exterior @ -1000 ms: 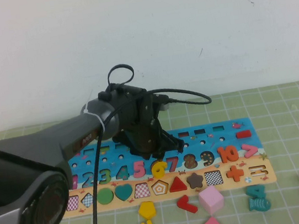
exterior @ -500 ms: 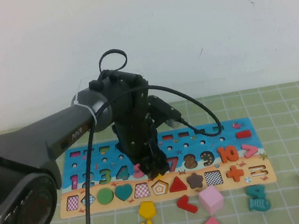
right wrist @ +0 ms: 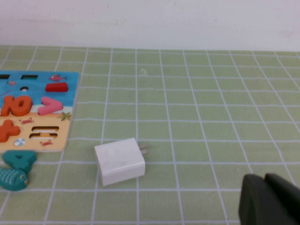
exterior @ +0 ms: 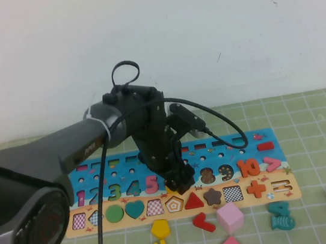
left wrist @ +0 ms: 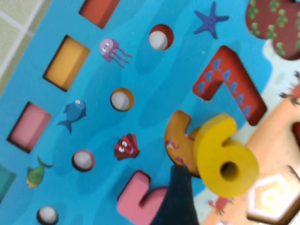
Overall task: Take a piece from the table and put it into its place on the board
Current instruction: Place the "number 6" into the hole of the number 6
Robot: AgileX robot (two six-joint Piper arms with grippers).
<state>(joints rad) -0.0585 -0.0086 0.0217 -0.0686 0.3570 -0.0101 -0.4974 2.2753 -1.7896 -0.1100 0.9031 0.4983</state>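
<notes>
The piece (left wrist: 224,157) sits crooked over its hole on the board (exterior: 256,139), beside red 7. Left gripper (exterior: 179,183) is open above; a bump could knock the piece off. Right gripper (right wrist: 267,199): cannot tell.

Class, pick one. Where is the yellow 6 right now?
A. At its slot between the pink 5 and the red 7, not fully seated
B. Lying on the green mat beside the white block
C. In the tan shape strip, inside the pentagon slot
A: the wrist view shows the yellow 6 tilted over its slot on the board, between the pink 5 and the red 7, under the left gripper.
</notes>
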